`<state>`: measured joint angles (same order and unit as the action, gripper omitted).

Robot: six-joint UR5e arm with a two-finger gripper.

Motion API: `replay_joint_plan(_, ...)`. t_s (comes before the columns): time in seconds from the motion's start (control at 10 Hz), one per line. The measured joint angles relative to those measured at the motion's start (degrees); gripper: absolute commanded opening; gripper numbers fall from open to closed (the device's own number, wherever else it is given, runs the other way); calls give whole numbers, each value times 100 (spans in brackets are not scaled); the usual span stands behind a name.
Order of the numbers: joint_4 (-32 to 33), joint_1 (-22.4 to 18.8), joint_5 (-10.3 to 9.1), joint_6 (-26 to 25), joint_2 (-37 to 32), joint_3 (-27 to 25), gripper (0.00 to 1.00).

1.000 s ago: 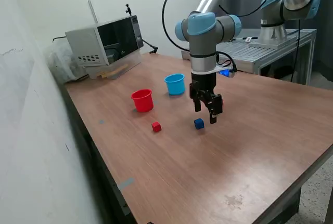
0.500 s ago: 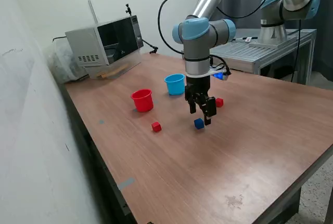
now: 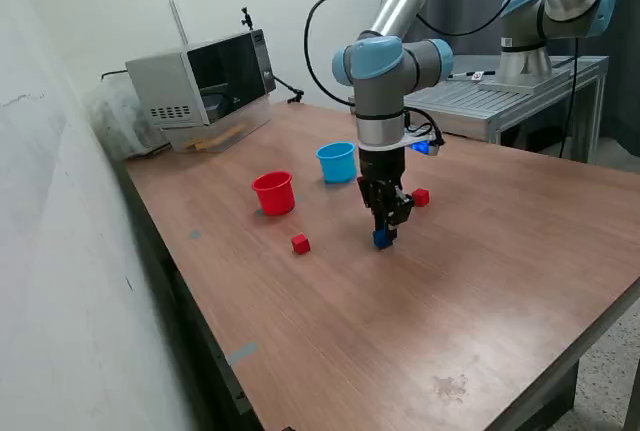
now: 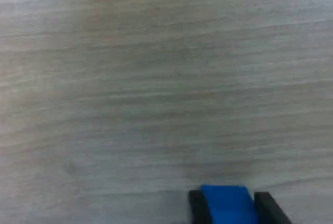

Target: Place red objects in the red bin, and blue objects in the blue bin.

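Presently, pincer state: the black two-finger pincer (image 3: 384,234) is down at the desk with its jaws on either side of the small dark blue cube (image 4: 229,204); whether they already press it cannot be told.
Risk: judged, an off-centre squeeze could twist or flick the cube out when lifted.
Destination: small round light blue plastic cup (image 3: 337,162) stands near, behind the arm.
Obstacles: small round red plastic cup (image 3: 273,193) beside it; a mistaken drop is possible.
Other items: one small red cube (image 3: 300,243) lies apart on the brown wooden desk (image 3: 480,281); another small red cube (image 3: 421,197) just beside the arm.
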<state>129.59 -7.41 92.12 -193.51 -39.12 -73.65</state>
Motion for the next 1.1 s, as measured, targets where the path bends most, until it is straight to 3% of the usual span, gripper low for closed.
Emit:
replay_joint_plan(0.3, -25, -11, -4, 291, -20, 53, 0)
replay_joint_plan(0.6, -152, -28, -1, 426, -590, 11, 0)
replay_joint_plan(0.9, -551, 18, -1, 474, -1584, -413, 0)
replay_joint_plan(1.1, -722, 394, 6, 543, -2143, -898, 0)
